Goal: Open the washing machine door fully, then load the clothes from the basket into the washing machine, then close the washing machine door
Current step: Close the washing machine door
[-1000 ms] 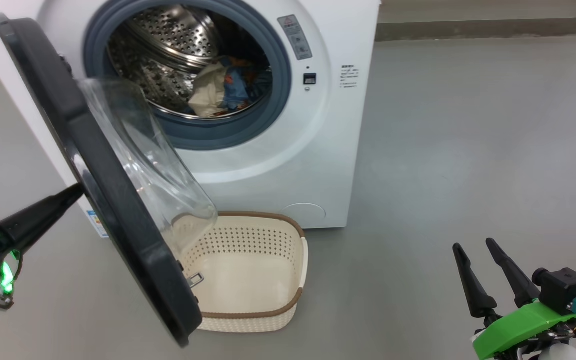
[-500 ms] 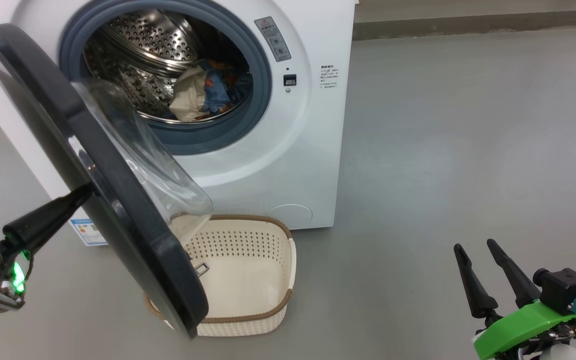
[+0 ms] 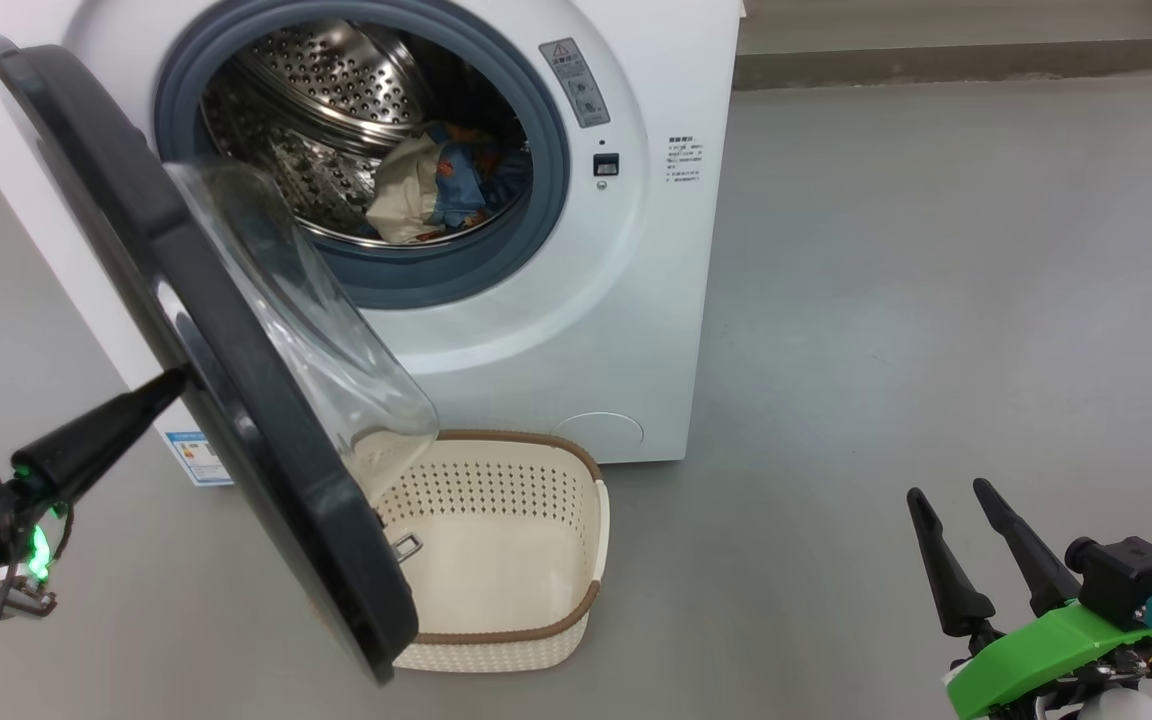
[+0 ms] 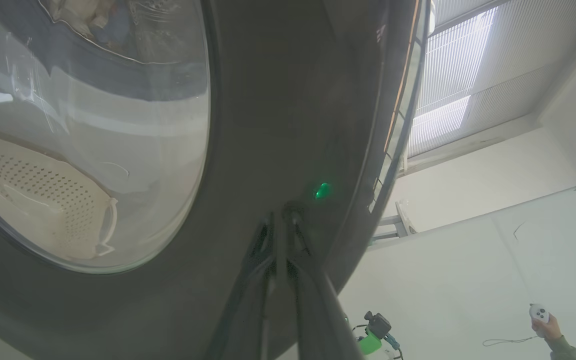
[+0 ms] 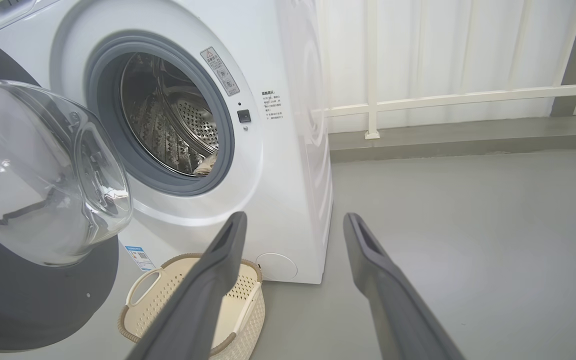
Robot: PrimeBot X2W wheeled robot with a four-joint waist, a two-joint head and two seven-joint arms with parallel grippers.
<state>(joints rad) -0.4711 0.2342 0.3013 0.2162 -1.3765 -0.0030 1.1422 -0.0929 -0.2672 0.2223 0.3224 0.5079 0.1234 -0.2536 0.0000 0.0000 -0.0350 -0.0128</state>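
While head view has the left gripper (image 3: 171,385), fingers pressed together, against the rim of the half-open washing machine door (image 3: 256,430), left wrist view adds a person's hand (image 4: 545,327) with a white controller (image 4: 539,314). Blue label (image 3: 198,457), grey warning sticker (image 3: 576,68): print illegible. Clothes (image 3: 436,185) inside the washing machine (image 3: 576,330); basket (image 3: 526,632) on floor (image 3: 886,300) under door. Right gripper (image 3: 946,488) spread, holding nothing.

A smooth grey floor (image 3: 936,300) is seen; on it the white washing machine (image 3: 576,330) is stood, and the cream basket (image 3: 496,485) is set just before it
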